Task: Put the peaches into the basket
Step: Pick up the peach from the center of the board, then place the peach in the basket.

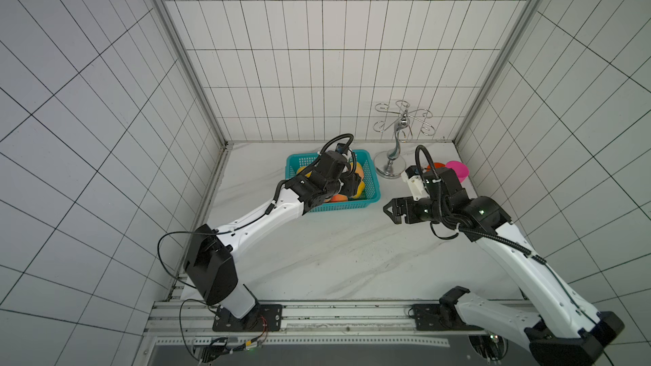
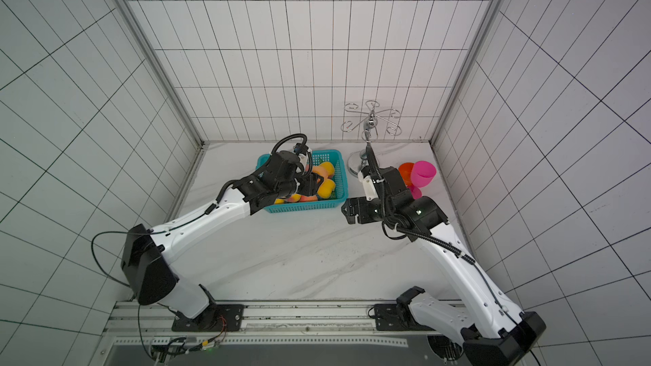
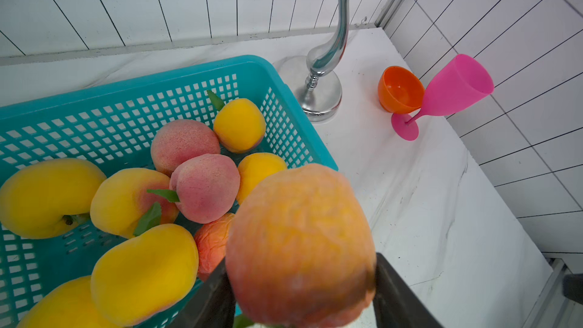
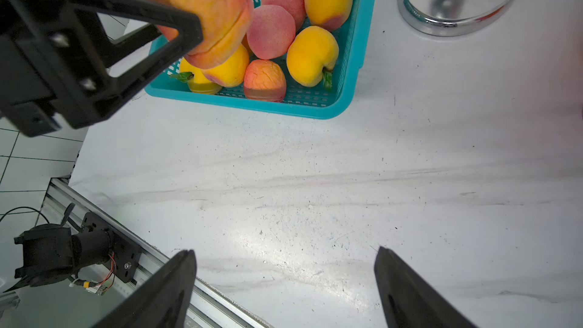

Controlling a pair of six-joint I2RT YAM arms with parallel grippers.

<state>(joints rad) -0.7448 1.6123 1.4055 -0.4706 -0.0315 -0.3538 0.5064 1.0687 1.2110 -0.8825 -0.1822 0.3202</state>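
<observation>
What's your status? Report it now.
Left gripper shut on peach, above basket. Right gripper open, empty. Orange goblet, pink goblet, metal rack aside; nothing blocks the drop.

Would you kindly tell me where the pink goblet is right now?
In both top views the pink goblet stands near the far right corner of the table, beside the orange goblet, with the chrome stand to their left.

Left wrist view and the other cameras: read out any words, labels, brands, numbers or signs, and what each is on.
None: no readable text anywhere. The turquoise perforated plastic basket, the round toy peaches, the pink plastic goblet, the orange plastic goblet and the chrome metal stand are unprinted; the black left gripper, shut on a blushed orange peach, and the right gripper show no lettering.
</observation>
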